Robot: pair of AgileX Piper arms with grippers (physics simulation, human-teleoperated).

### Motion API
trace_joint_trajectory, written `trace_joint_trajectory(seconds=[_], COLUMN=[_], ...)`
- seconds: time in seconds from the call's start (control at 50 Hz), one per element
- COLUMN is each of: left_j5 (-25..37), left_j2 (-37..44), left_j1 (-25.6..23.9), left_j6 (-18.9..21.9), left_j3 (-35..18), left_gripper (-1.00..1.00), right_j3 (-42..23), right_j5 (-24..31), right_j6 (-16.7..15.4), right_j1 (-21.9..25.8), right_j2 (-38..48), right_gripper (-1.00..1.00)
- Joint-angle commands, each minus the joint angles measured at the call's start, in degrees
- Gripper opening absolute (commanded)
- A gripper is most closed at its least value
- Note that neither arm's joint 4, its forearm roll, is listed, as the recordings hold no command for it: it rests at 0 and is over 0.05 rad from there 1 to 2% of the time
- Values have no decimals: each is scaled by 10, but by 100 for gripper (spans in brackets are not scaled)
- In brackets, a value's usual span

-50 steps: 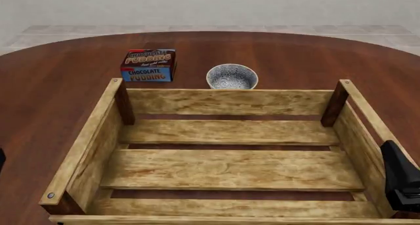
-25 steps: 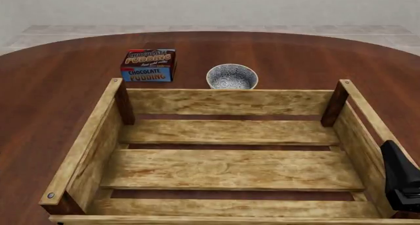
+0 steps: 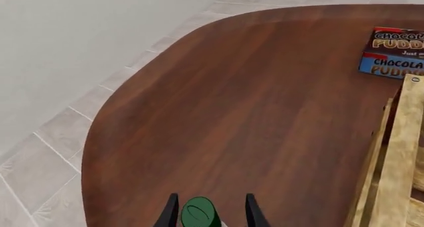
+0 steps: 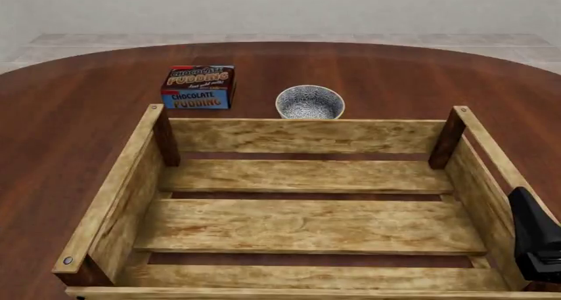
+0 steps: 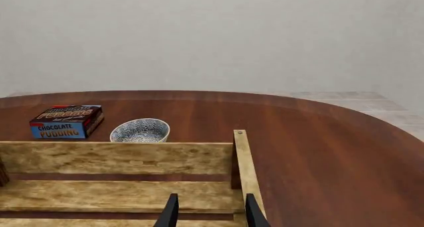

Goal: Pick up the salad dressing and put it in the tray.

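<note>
The left gripper point(image 3: 210, 214) shows in its wrist view as two dark fingertips spread apart, with the dark green screw cap of the small salad dressing bottle point(image 3: 199, 213) standing between them. The fingers point(image 3: 168, 216) flank the cap on both sides, but whether they press on it cannot be told, since only the tips and the cap's top are visible at the picture's edge. The bottle sits over the dark reddish-brown wooden table point(image 3: 232, 113), outside the large rectangular light wooden tray point(image 3: 390, 167), whose plank side runs close by. Farther along the table lies the blue-and-red chocolate pudding box point(image 3: 396, 59), beyond the tray's corner.

The right gripper point(image 5: 210, 214) has its two dark fingertips held apart with nothing between them; it hovers above the tray's right side plank point(image 5: 247, 172), looking over the slatted bottom.

In the front view the tray point(image 4: 114, 201) fills the near middle of the table point(image 4: 395, 77), its slats bare, with dark posts at the far corners. The pudding box point(image 4: 199, 86) sits just beyond the tray's far left corner, and a small round speckled bowl point(image 4: 309, 103) stands just behind the far plank. Part of the right arm point(image 4: 535, 241), black, shows at the right edge beside the tray. The bottle and left gripper lie outside this view.
</note>
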Motion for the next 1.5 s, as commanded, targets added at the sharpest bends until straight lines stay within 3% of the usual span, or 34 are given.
trace_joint_trajectory(seconds=[0.02, 0.2, 0.52, 0.78, 0.9, 0.94, 0.96, 1.32, 1.5], left_j5=[-33, -61, -143, -360, -553, -548, -550, -431, -265], left_j2=[0, 5, 129, 372, 577, 571, 572, 448, 254], left_j1=[54, 80, 94, 129, 148, 147, 150, 136, 117], left_j6=[19, 25, 12, 15, 25, 23, 24, 11, 8], left_j3=[42, 79, 89, 89, 89, 89, 89, 89, 89], left_gripper=[100, 100, 100, 100, 100, 100, -100, -100, -100], right_j3=[0, 0, 0, 0, 0, 0, 0, 0, 0], right_j5=[0, 0, 0, 0, 0, 0, 0, 0, 0], right_j6=[0, 0, 0, 0, 0, 0, 0, 0, 0], right_j1=[0, 0, 0, 0, 0, 0, 0, 0, 0], right_j2=[0, 0, 0, 0, 0, 0, 0, 0, 0], right_gripper=[100, 100, 100, 100, 100, 100, 100, 100, 100])
